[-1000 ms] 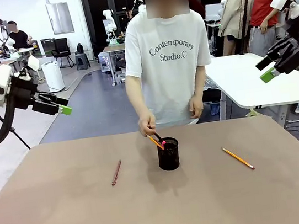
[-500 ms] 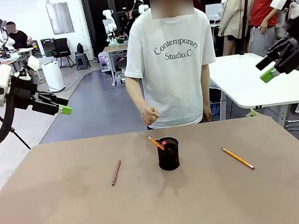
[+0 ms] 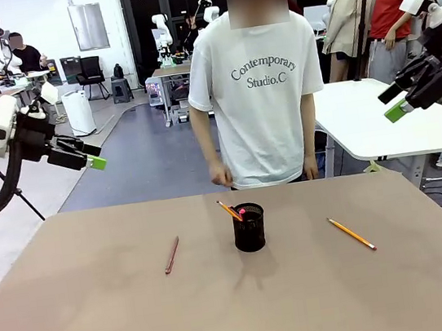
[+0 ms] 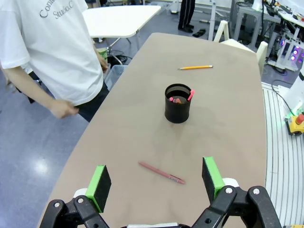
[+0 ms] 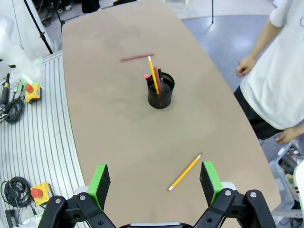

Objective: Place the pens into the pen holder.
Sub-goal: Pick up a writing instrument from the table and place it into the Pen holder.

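Observation:
The black mesh pen holder stands mid-table with a yellow-orange pencil and a dark pen with a pink-red end leaning in it. A reddish-brown pen lies flat to its left. Another yellow pencil lies flat to its right. My left gripper hovers open, high off the table's left side. My right gripper hangs open, high at the right. Both are empty.
A person in a white T-shirt stands at the far edge, hands down by the body, off the table. The brown tabletop is bare around the pens. A white table stands behind at the right.
The person's hand has let go of the pens in the holder, pulled back from the table and dropped to the side. Neither arm has moved.

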